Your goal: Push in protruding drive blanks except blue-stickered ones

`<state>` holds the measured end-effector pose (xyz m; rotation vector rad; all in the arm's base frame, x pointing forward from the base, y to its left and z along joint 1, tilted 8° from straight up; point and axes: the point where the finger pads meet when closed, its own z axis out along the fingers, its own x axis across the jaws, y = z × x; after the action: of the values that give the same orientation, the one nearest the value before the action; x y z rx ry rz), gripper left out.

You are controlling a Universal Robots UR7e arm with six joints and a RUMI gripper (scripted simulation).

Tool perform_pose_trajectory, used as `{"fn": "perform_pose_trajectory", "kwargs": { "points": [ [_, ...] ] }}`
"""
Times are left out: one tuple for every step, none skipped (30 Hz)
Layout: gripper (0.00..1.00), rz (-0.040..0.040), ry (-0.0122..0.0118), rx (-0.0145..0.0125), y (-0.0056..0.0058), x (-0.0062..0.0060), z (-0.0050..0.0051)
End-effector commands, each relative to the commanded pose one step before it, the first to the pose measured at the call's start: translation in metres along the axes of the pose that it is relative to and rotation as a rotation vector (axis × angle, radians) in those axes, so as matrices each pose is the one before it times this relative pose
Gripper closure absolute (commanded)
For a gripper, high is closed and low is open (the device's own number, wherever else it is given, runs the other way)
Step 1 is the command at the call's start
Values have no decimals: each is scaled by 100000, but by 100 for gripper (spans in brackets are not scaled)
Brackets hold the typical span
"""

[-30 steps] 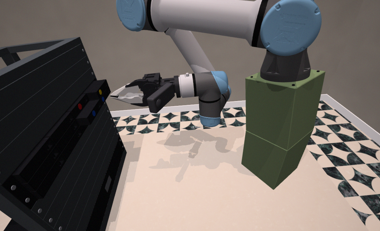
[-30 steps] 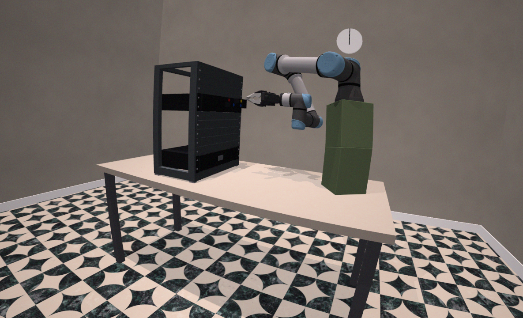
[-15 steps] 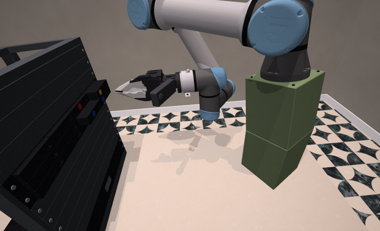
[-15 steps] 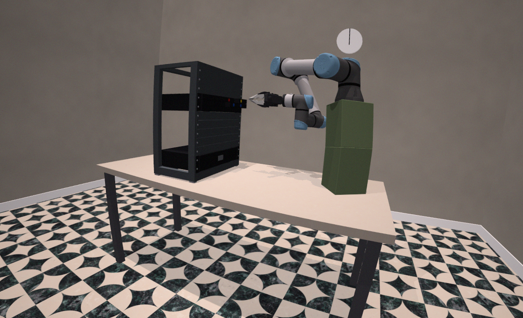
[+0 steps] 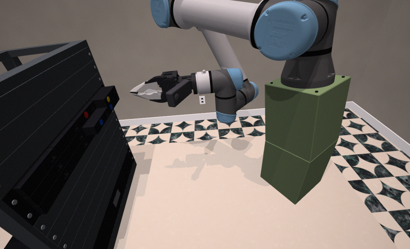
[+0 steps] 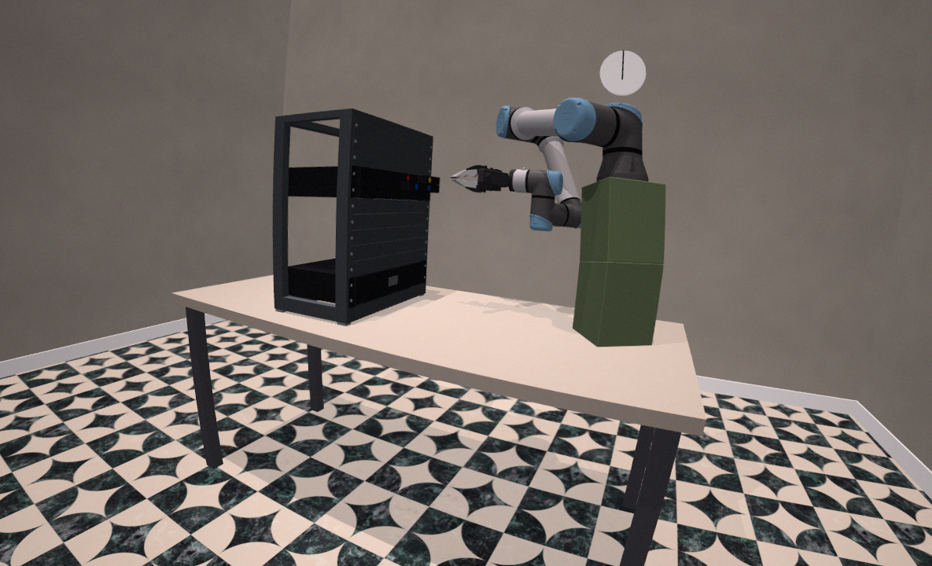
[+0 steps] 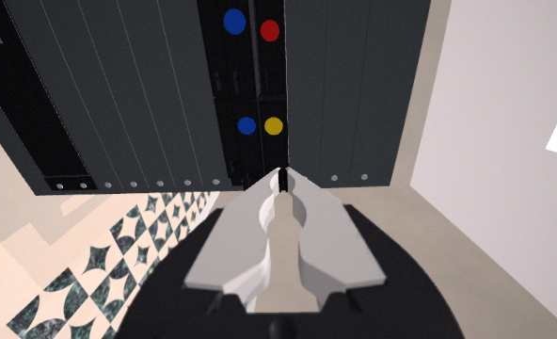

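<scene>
We find the white-fingered gripper (image 5: 133, 91) with its jaws pressed together on nothing, held clear of the tall black open-frame rack (image 6: 348, 211) on the beige table (image 6: 497, 344). The yellow-stickered black drive blank (image 5: 105, 94) protrudes at the rack's upper front, with a blue-stickered blank (image 5: 98, 121) close below it and a red-stickered blank (image 5: 86, 114) alongside. Risks in our judgement: a push high on the unfastened rack could slide or tip it, and an off-centre approach could drive in a blue-marked blank.
</scene>
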<state>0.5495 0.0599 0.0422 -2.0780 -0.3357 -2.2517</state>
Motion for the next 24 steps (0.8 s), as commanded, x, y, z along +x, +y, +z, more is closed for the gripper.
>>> {"fn": "perform_pose_trajectory", "kwargs": {
  "points": [
    [100, 22, 283, 1077, 1222, 118, -108],
    [100, 0, 1, 0, 127, -4, -14],
    [100, 0, 0, 0, 0, 0, 0],
    [100, 0, 0, 0, 0, 0, 0],
    [100, 0, 0, 0, 103, -3, -12],
    [100, 0, 0, 0, 81, -2, -10],
    [100, 0, 0, 0, 60, -2, -8],
    [100, 0, 0, 0, 42, -1, -5],
    [100, 0, 0, 0, 27, -1, -3],
    [100, 0, 0, 0, 14, 0, -2],
    [100, 0, 0, 0, 5, 0, -1],
    [100, 0, 0, 0, 1, 0, 0],
    [100, 0, 0, 0, 0, 0, 5],
    [100, 0, 0, 0, 0, 0, 30],
    [100, 0, 0, 0, 1, 0, 75],
    [100, 0, 0, 0, 0, 0, 131],
    [100, 0, -1, 0, -1, 1, 193],
    [100, 0, 1, 0, 1, -1, 260],
    [100, 0, 0, 0, -1, 0, 324],
    [100, 0, 0, 0, 0, 0, 0],
    [100, 0, 0, 0, 0, 0, 0],
    [100, 0, 0, 0, 0, 0, 384],
    [100, 0, 0, 0, 0, 0, 436],
    [100, 0, 0, 0, 0, 0, 476]
  ]
}}
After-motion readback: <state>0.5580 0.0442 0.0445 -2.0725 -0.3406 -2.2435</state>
